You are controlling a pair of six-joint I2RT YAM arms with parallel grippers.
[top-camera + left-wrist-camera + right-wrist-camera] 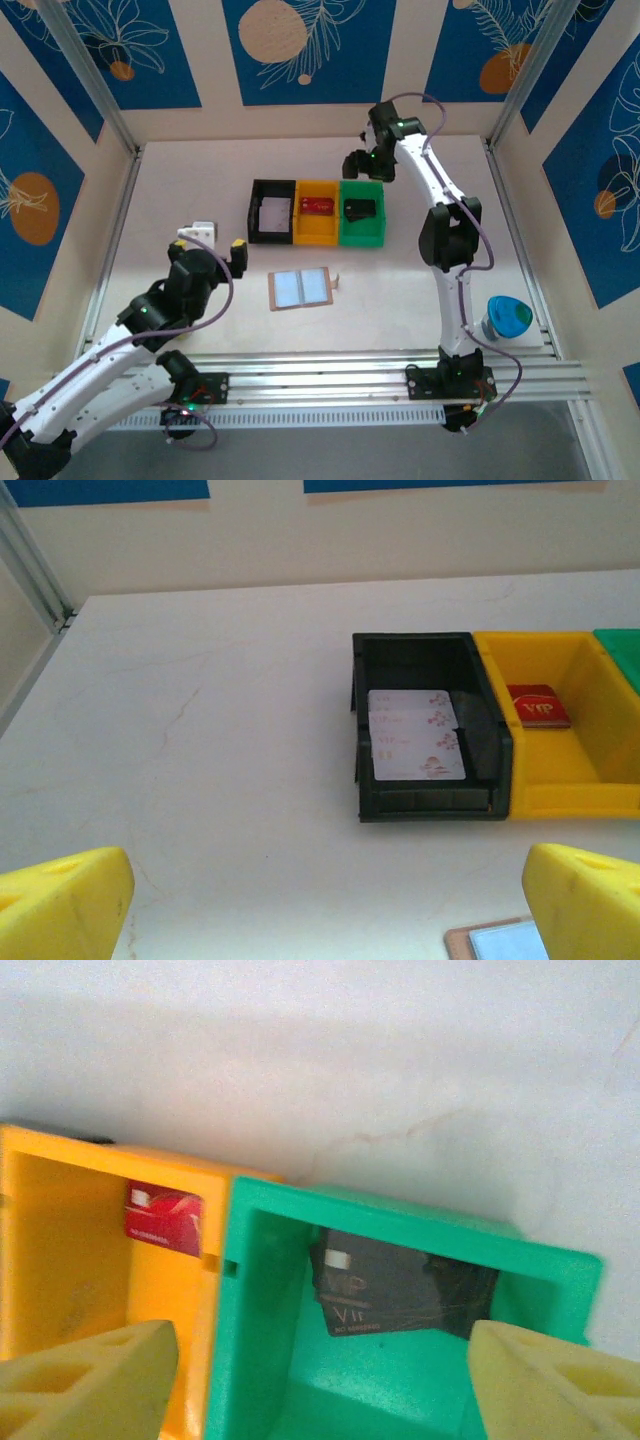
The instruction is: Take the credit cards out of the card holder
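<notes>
Right claw: our right claw (320,1385) was spread wide above the green bin (420,1260), pinching nothing. A black card (400,1295) lay in that bin.
Left claw: our left claw (330,900) was spread wide too, with nothing in it, near the card holder (505,945).
Place: we saw the card holder lying open and flat on the table (200,180), in front of the yellow bin, between our two arms.
Feel: we thought it was light, thin and bendy at the fold. It could slide on the smooth table.
Where to grab: we thought one claw should press one half down while the other pinched a card's edge. We could not tell if a card was inside.
Pointing: its long side ran left to right, pockets facing up.
</notes>
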